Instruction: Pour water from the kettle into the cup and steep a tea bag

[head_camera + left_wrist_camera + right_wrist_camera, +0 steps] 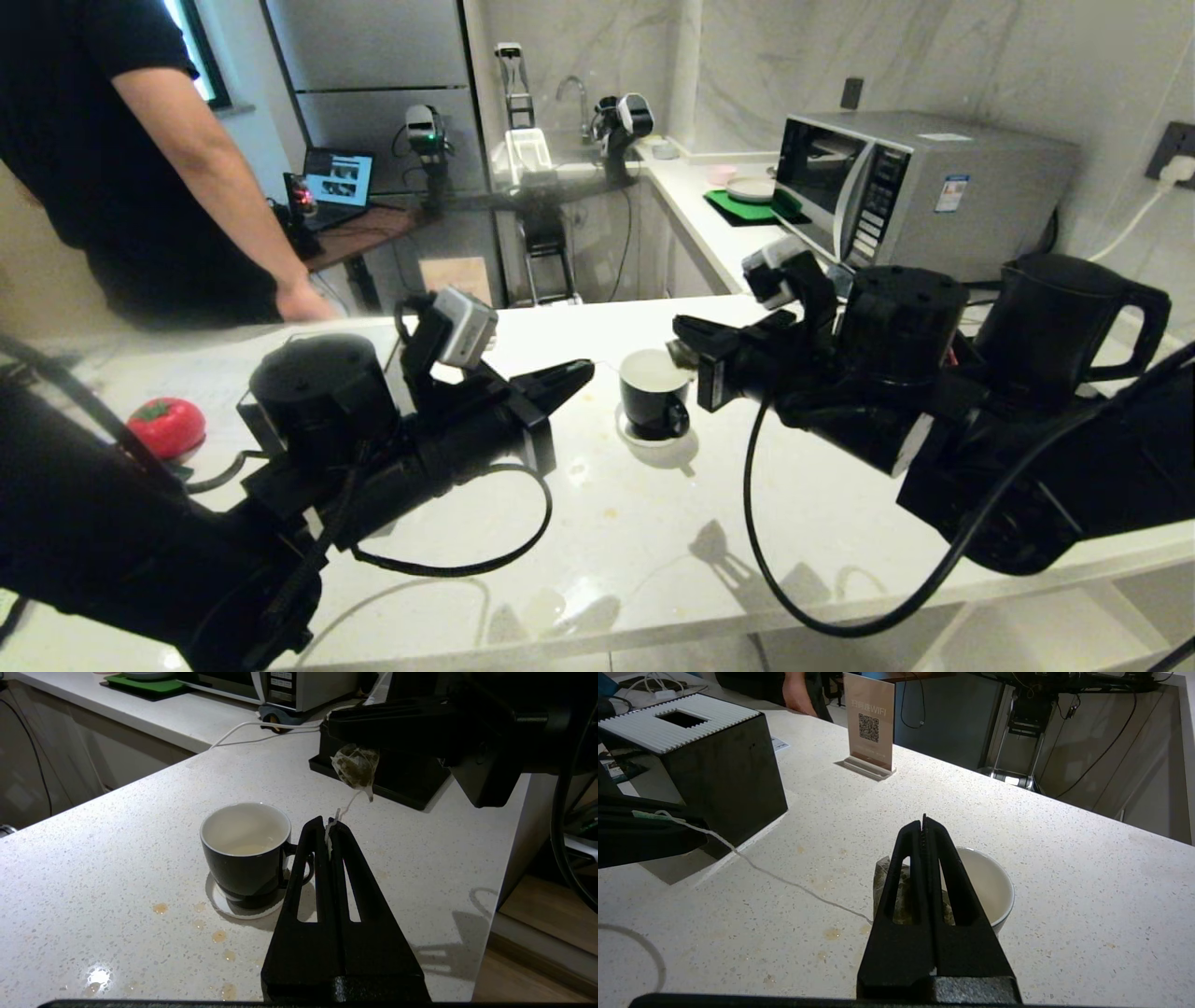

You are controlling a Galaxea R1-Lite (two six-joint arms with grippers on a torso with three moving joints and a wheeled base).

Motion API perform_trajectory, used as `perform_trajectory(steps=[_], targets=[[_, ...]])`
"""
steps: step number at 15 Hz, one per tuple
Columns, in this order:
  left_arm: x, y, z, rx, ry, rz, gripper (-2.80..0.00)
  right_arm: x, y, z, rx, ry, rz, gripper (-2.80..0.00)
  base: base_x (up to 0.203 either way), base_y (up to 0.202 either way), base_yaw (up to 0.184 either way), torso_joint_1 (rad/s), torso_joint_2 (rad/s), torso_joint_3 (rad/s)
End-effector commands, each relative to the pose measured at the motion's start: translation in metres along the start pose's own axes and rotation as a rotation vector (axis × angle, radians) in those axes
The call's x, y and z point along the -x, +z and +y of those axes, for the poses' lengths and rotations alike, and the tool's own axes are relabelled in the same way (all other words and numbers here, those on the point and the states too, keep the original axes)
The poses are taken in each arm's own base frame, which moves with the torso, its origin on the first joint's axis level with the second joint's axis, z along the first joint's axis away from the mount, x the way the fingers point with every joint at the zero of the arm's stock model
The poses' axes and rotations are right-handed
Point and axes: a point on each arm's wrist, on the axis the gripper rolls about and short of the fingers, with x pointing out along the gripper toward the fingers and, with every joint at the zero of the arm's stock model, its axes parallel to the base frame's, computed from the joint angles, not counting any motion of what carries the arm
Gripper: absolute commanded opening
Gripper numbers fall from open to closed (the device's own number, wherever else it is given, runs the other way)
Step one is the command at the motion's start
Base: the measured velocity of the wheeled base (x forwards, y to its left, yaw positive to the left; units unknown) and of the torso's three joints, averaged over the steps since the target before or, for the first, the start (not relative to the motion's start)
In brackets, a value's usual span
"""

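Two grippers meet over the white counter (597,523) at mid-depth. Left gripper (330,826), left of the cup (654,403), has its jaws pressed together on the thin string (752,865). Right gripper (923,823), just right of the cup, is clamped on the tea bag (356,766), which hangs above the counter beside the rim. The cup stands on a white coaster (224,905). Farther right: kettle (1060,317). Far right: microwave (920,187). Far left: a person's hand (303,303).

A kitchen: pale stone counter (607,523), microwave (896,187), sink tap (571,93) and marble-look walls (980,65).
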Motion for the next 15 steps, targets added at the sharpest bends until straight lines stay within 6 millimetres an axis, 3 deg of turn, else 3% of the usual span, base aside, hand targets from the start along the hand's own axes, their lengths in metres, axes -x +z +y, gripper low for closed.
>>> perform_trajectory(steps=[1,3,4,9,15], targets=[[0.0,0.0,0.0,-0.001,-0.002,-0.005,-2.8,0.001,0.0,0.0,0.0,0.001,-0.002,-2.8,0.0,0.0,0.0,0.0,0.0,0.0],[0.0,0.0,0.0,0.0,-0.001,-0.004,-2.8,0.002,-0.001,0.0,0.003,-0.001,0.001,-2.8,0.0,0.0,0.0,0.0,0.0,0.0],[0.0,0.0,0.0,0.0,0.0,-0.004,-2.8,0.002,-0.001,0.0,0.003,-0.001,-0.001,0.0,0.0,0.0,0.0,0.0,0.0,0.0],[0.001,0.001,0.0,-0.001,0.0,-0.006,-2.8,0.004,-0.001,0.0,0.003,-0.007,-0.041,0.0,0.0,0.0,0.0,0.0,0.0,0.0],[0.003,0.003,-0.001,-0.003,0.004,-0.014,-2.8,0.01,0.014,-0.001,0.013,-0.009,-0.079,0.0,0.0,0.0,0.0,0.0,0.0,0.0]])
